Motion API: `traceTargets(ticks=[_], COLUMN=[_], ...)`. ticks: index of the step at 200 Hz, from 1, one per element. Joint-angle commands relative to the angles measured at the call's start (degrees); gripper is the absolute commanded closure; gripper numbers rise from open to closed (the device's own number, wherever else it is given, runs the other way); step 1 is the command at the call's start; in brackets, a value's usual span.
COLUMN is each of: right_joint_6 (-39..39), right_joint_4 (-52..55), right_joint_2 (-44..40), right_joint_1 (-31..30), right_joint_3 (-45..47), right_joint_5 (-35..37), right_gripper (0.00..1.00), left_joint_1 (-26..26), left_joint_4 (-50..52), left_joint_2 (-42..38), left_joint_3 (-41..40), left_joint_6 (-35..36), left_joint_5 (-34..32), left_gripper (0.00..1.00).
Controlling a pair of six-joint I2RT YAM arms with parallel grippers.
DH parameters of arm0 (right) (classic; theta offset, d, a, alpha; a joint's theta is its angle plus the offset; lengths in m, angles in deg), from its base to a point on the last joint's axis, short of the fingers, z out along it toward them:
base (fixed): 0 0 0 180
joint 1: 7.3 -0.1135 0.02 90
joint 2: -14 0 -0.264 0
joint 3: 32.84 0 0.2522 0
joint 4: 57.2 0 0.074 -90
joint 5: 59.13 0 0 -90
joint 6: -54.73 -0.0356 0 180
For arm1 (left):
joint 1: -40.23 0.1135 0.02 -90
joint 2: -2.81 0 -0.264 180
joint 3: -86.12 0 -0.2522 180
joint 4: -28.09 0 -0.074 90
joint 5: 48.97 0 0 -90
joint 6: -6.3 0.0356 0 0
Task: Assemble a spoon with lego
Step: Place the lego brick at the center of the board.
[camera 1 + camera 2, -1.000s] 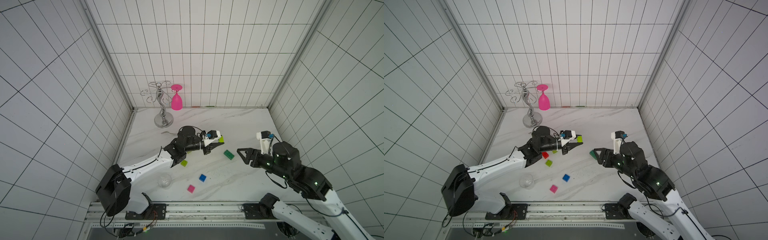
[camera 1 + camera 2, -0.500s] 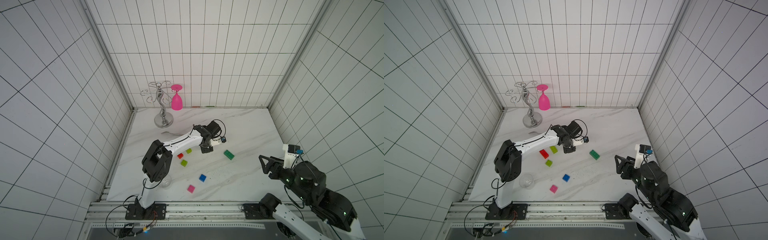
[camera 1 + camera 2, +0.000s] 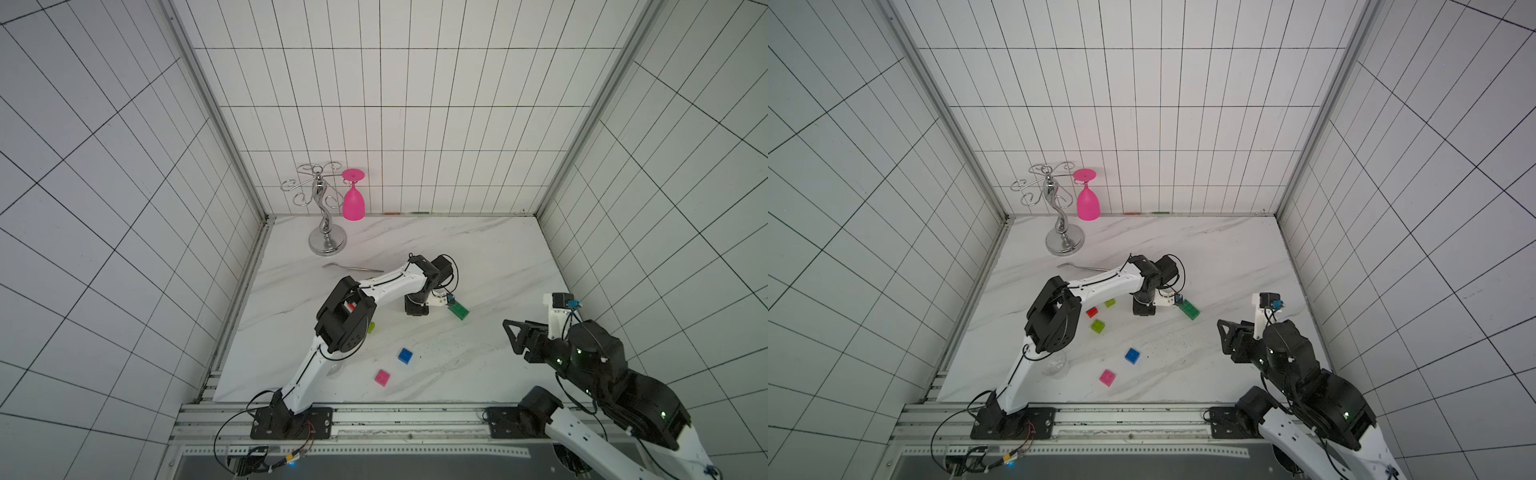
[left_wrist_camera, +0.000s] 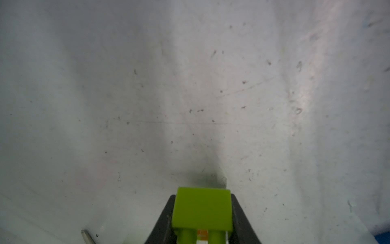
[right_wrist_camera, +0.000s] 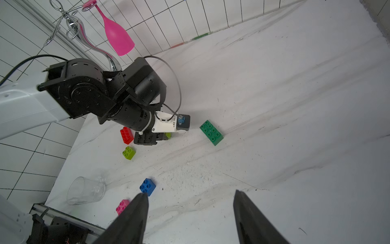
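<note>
1. Slip is the main risk — the left gripper (image 4: 203, 197) is clamped on a lime brick (image 4: 202, 213), low beside the dark-green brick (image 5: 211, 132); a crooked press could twist it loose.
2. The lime brick perhaps touches the table (image 4: 147, 95) — that view is blurred.
3. The right gripper (image 5: 191, 193), jaws spread and holding nothing, hangs well apart from the dark-green brick.
</note>
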Motion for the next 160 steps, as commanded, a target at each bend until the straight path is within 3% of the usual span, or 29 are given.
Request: traceTargets(ticks=[1,68,115,160], right_joint_6=[-0.32,-0.5,-0.07,1.2], right_joint_4=[-0.08,0.74,1.44,2.59], right_joint_2=[-0.94,-1.07,0.48,5.67], right_joint_1=[0.37,0.36,0.34,0.38], right_joint_3=[2.02,3.08,2.44,0.88], right_joint_5=[-0.5,-0.58,-1.29,-1.55], right_gripper=[0.32,0.31,0.29,0.27], left_joint_1=[-0.19,0.08,0.55,4.84], left_joint_4=[2.96,0.67,0.29,-7.89], left_joint_2=[3.52,3.6,-0.04,-16.48], left_joint_3=[3.01,3.27,2.43,-7.73], left_joint_6=[1.46,-0.68,-1.11,-5.98], left_joint_5=[0.69,6.77,7.74,14.61], left_gripper=[0.73,0.44,0.41,0.38])
